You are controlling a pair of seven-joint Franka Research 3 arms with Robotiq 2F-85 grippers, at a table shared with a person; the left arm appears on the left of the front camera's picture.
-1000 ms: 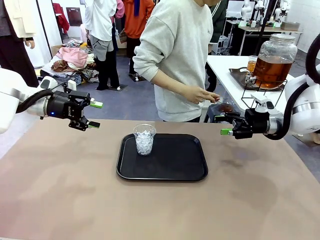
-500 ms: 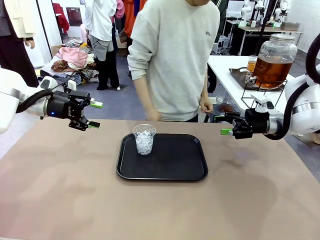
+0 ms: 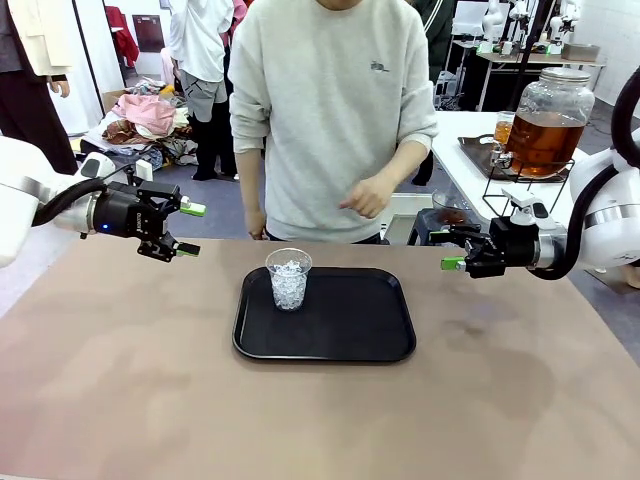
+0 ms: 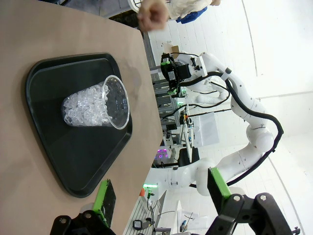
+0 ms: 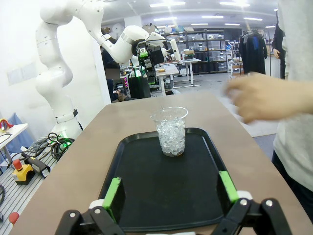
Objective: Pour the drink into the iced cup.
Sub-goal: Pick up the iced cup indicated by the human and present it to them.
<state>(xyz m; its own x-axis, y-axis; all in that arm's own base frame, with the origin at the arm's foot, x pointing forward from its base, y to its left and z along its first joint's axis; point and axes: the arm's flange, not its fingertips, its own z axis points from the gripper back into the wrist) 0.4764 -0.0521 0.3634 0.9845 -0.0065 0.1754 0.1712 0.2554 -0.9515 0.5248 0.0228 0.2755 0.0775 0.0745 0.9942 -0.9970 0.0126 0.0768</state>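
Drink (image 3: 545, 140), amber-brown, fills much of a lidded glass dispenser jar (image 3: 560, 95) that sits on a wire stand on the white side table (image 3: 450, 130) at the far right, well apart from the iced cup (image 3: 289, 278). Since a second ago the person (image 3: 335, 110) has turned away from that side table and now faces the counter (image 3: 120, 380) squarely from its far side, with one hand (image 3: 366, 195) raised in front of the body. The cup, tray and both arms have stayed put. The clear plastic cup stands upright, mostly full of ice, in the far left part of a black tray (image 3: 350, 330) at the counter's middle. The left end effector (image 3: 190, 229) hovers left of the tray and the right end effector (image 3: 446, 250) right of it, both with fingers spread and holding nothing.
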